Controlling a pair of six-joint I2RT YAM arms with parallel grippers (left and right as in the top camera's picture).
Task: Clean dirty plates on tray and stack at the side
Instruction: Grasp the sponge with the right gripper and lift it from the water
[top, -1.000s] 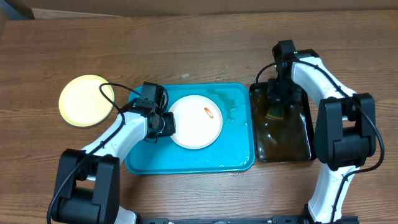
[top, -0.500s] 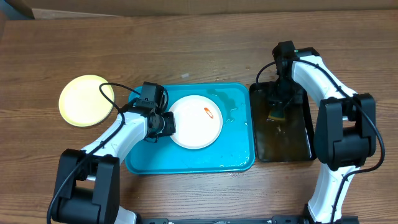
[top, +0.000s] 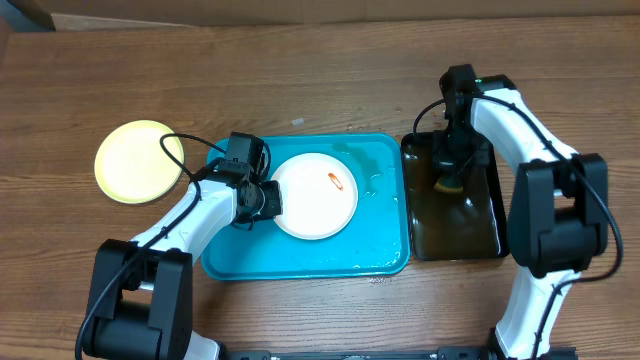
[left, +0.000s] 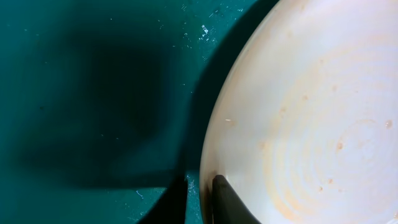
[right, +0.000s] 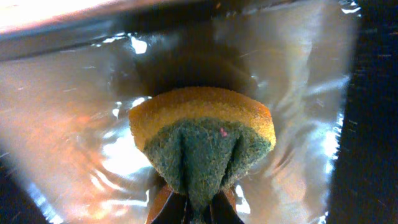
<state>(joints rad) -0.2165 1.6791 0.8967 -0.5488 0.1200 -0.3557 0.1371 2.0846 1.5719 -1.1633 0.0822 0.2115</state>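
Clamps the right claw shut on the sponge, near the black tray's far edge; wider a second ago. Pinches the white plate at its left rim with the left claw, mid blue tray. Probably ready to wipe the red smear.

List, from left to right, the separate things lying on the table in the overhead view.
lime-green plate → blue tray → black tray
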